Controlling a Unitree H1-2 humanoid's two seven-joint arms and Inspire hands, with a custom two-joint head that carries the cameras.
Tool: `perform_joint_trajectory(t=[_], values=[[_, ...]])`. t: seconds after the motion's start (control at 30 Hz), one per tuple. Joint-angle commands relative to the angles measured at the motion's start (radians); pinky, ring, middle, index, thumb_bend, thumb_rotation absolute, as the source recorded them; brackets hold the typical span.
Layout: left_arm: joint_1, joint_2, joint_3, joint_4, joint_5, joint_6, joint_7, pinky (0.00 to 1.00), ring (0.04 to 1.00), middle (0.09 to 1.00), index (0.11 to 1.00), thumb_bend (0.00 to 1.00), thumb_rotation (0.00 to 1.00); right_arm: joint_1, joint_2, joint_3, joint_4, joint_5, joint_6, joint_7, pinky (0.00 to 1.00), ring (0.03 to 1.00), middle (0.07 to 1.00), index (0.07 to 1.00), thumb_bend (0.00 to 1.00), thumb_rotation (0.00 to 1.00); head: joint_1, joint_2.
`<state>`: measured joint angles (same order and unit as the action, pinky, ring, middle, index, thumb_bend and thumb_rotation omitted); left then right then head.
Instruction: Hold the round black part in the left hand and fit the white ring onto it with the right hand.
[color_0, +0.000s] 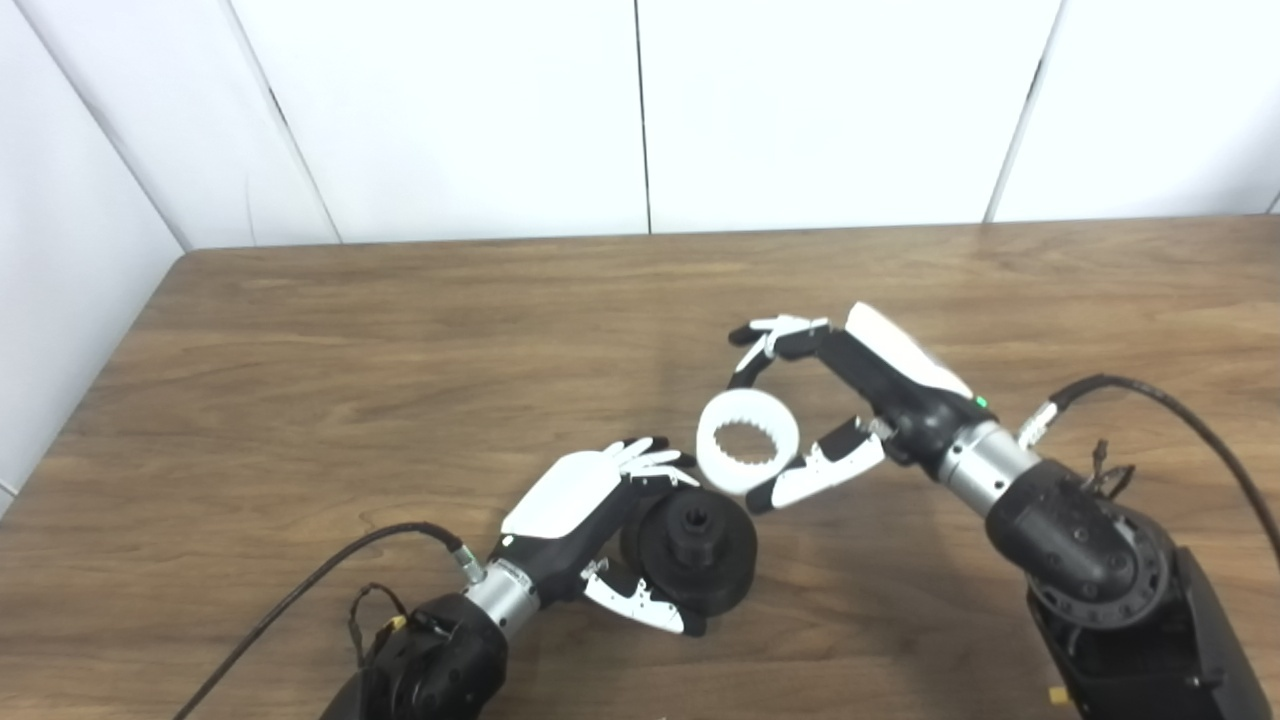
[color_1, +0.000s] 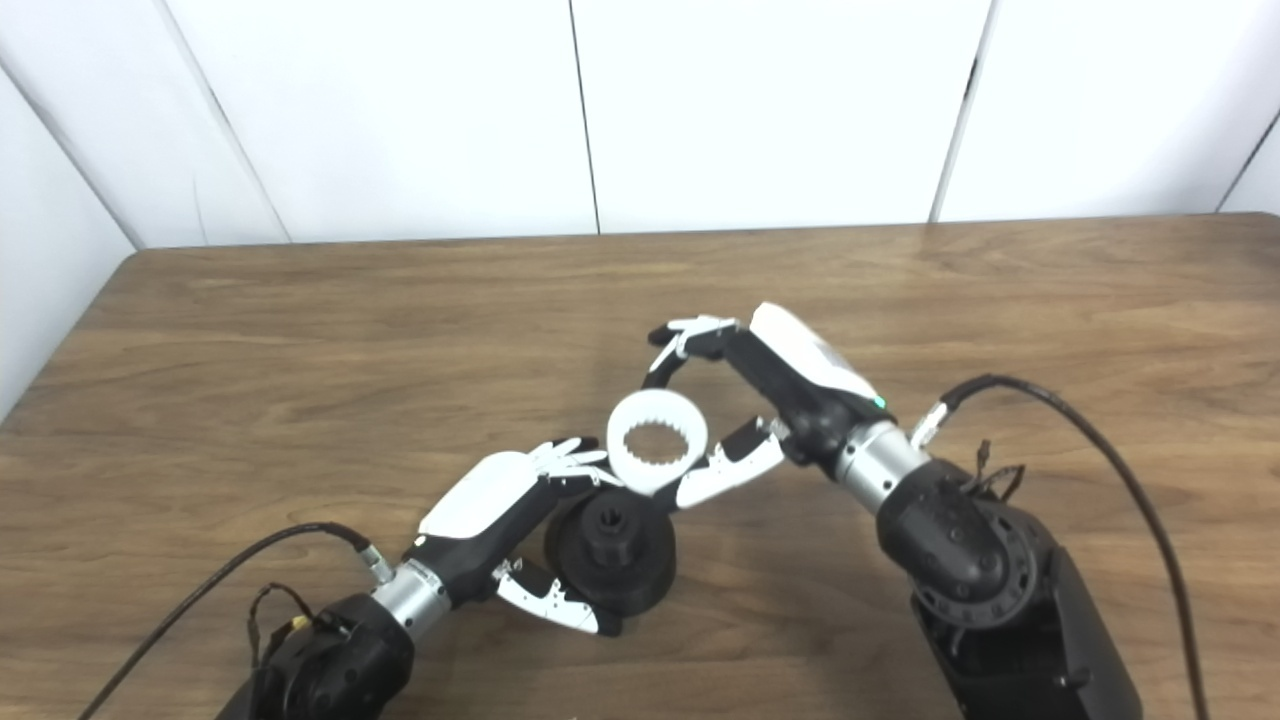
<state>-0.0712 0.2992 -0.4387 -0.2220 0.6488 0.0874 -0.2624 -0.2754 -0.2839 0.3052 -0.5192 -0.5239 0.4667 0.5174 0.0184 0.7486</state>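
Your left robot hand (color_0: 585, 520) grips the round black part (color_0: 690, 548) low over the counter (color_0: 300, 400), hub facing up. Your right robot hand (color_0: 860, 400) pinches the white ring (color_0: 748, 441) between fingers and thumb, just above and beyond the part, apparently not seated. Step in hand: alignment. Next, you likely need to centre the toothed bore over the hub, then press down.

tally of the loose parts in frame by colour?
Black: 1, the round black plastic part with a central hub, held in the left hand.
White: 1, the toothed white plastic ring, held in the right hand.
Total: 2.
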Motion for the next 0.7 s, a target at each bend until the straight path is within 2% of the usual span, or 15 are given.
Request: perform_joint_trajectory(t=[0.0, 0.67], values=[[0.017, 0.012, -0.020, 0.025, 0.029, 0.014, -0.039, 0.97, 0.975, 0.903, 0.589, 0.83, 0.30, -0.028, 0.008, -0.004, -0.047, 0.000, -0.001, 0.001, 0.84, 0.914, 0.849, 0.489, 0.52, 0.15, 0.002, 0.000], [0.014, 0.009, -0.020, 0.012, 0.027, 0.016, -0.046, 0.97, 0.976, 0.905, 0.578, 0.83, 0.31, 0.005, 0.011, 0.041, -0.005, 0.003, -0.029, -0.001, 0.83, 0.918, 0.851, 0.490, 0.52, 0.15, 0.002, 0.013]])
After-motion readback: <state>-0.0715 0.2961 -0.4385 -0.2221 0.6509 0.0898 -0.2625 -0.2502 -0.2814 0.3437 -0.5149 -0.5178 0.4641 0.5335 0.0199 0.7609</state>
